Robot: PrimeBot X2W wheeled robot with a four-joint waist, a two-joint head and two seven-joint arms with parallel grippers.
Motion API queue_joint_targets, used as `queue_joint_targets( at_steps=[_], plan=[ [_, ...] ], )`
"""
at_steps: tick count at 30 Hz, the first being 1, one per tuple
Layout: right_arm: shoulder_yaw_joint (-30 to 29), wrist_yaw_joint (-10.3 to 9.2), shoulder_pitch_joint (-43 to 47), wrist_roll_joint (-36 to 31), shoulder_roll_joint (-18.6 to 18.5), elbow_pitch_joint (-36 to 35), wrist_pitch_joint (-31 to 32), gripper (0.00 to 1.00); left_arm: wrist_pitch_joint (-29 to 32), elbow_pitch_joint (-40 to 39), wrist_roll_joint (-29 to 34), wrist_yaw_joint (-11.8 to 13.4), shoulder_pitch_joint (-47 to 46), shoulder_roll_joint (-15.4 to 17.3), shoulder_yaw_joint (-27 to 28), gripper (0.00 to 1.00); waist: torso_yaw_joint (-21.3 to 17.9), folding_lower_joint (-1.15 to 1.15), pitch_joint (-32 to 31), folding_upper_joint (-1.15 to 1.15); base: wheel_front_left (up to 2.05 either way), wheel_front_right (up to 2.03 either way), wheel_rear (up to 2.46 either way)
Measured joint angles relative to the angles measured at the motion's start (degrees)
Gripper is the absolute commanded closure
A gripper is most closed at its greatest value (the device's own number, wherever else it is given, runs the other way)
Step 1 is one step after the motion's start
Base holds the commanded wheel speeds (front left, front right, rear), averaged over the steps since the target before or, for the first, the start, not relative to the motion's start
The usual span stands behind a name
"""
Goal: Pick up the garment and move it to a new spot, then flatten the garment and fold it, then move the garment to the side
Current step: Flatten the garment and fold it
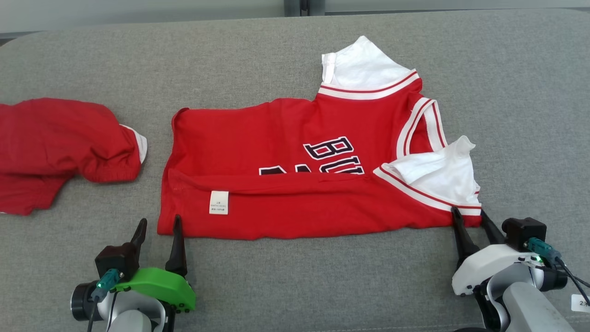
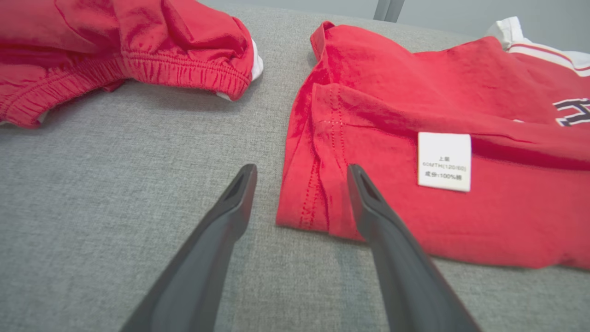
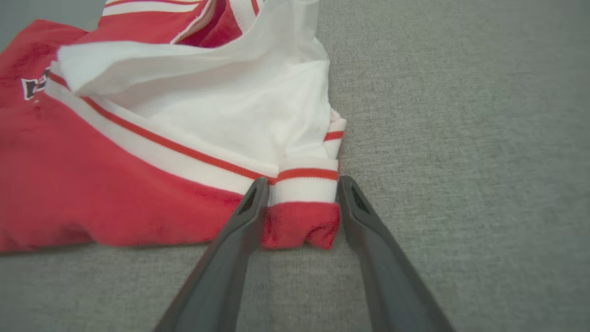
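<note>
Well to the left of the jersey (image 1: pixel 286 138) I see a pair of red shorts (image 1: pixel 69 147), crumpled, with bare grey cushion (image 1: pixel 295 55) between the two. The jersey lies sideways in the middle of the cushion, hem at its left end, white sleeves and striped trim at its right end. Its near long edge is folded up over the front, so a white label (image 1: pixel 218 202) shows on the flap towards the hem and the dark lettering is half covered.

My left claw (image 1: pixel 160 220) sits at the jersey's near hem corner. In its own wrist camera the left claw (image 2: pixel 300 168) is spread wide and has hold of nothing. One finger is over bare cushion just off the hem and the other is over the red cloth of the corner. The label (image 2: pixel 445 161) is just past that finger, and the shorts (image 2: pixel 138 41) are off beyond the hem.

My right claw (image 1: pixel 469 211) is at the jersey's other near corner, by the sleeve. In its wrist camera the right claw (image 3: pixel 302 180) is part-way open, with a finger on either side of the striped corner of the jersey (image 3: pixel 92 184). The cloth fills the gap, touches both fingers and is bunched a little, and the corner lies on the cushion. I cannot tell how hard the fingers press it.
</note>
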Motion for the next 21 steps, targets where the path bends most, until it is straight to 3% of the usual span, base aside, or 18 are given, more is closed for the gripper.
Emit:
queue_joint_targets(
  at_steps=[1, 19, 20, 21],
  plan=[
    [0.46, 0.0, -0.15, 0.31, -0.12, 0.04, 0.0, 1.0, 0.0, 0.0, -0.05, -0.01, -0.03, 0.0, 0.0, 0.0, -0.01, 0.0, 0.07, 0.0, 0.0, 0.0, 0.0],
    [3.8, 0.04, -0.51, 3.5, -1.83, -3.65, 0.09, 1.0, -0.05, 6.55, -4.67, -0.46, -3.3, 0.0, -2.43, 0.0, -1.24, 0.0, 1.23, 0.0, 0.0, 0.0, 0.0],
    [3.8, 0.04, -0.51, 3.5, -1.83, -3.65, 0.09, 1.0, -0.05, 6.55, -4.67, -0.46, -3.3, 0.0, -2.43, 0.54, -1.24, 0.0, 1.23, 0.0, 0.0, 0.0, 0.0],
    [3.92, 0.04, -0.51, 3.67, -1.87, -3.76, 0.09, 1.0, -0.07, 6.88, -4.79, -0.41, -3.55, 0.0, -2.56, 1.0, -1.29, 0.0, 1.32, 0.0, 0.0, 0.0, 0.0]
  ],
)
